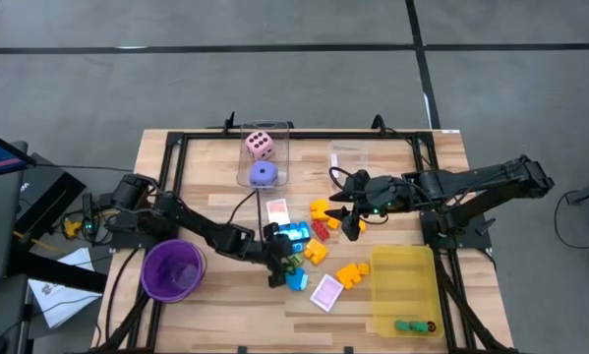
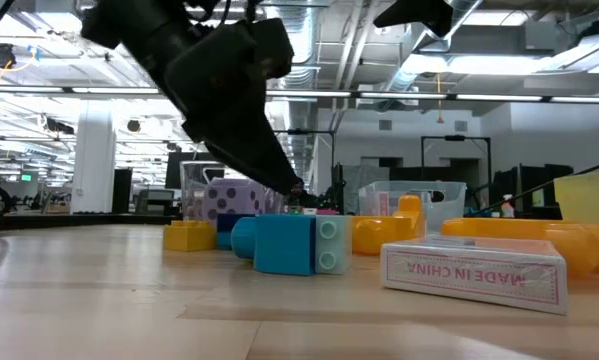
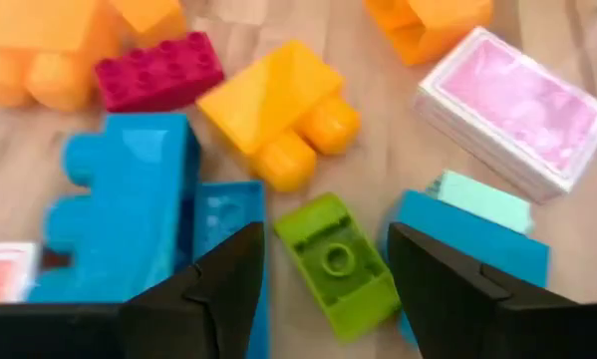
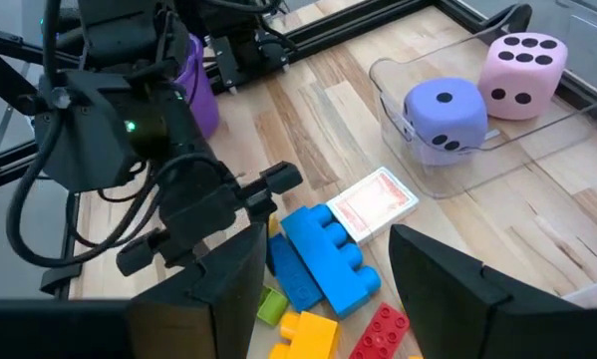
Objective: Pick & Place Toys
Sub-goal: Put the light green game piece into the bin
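Wooden table from above: left gripper low over toy pile, hiding green block beneath; right gripper above yellow and red blocks; both dice inside clear box; purple cup beside. Low view: left arm hangs over the toys; blue block and card box nearest. Left wrist: fingers apart, straddling studded green block, not touching. Right wrist: fingers apart, holding nothing; lower blocks cut off.

Even, bright overhead light — ceiling strips glare in the low view. Soft shadows on the table; left wrist view blurred, perhaps by motion.
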`<state>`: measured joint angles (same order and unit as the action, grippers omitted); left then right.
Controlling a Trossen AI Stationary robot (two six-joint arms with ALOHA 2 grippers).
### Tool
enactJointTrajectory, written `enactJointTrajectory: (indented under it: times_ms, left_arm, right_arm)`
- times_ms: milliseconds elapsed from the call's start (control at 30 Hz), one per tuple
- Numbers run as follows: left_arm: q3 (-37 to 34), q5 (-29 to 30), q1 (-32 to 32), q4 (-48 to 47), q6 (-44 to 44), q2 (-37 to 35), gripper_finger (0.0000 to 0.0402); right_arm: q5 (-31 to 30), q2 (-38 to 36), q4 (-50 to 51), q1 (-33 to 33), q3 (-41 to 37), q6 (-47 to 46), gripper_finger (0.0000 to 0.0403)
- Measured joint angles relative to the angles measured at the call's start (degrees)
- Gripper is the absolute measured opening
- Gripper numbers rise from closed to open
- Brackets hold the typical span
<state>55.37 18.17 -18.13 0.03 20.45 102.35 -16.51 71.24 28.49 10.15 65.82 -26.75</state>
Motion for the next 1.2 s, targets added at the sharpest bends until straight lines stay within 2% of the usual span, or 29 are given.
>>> enactJointTrajectory:
  times_ms: [233,500,767,1200]
  left_arm:
    - [3.85,-3.45,2.18,-8.43,-0.13,1.91,0.0189]
    - [9.84,-5.43,2.07,-16.23,4.39,6.07,0.0171]
    - [10.41,-4.98,2.16,-18.17,11.51,6.60,0.0132]
    - [10.39,-6.61,2.47,-18.33,11.78,6.60,0.0074]
  right_arm:
    - [0.01,0.00,-0.02,0.00,0.00,0.22,0.0207]
    - [0.02,0.00,0.37,0.00,0.00,0.20,0.0207]
    - [0.13,0.00,1.11,0.00,0.00,-0.06,0.0207]
    - [0.11,0.00,1.07,0.00,0.00,0.20,0.0207]
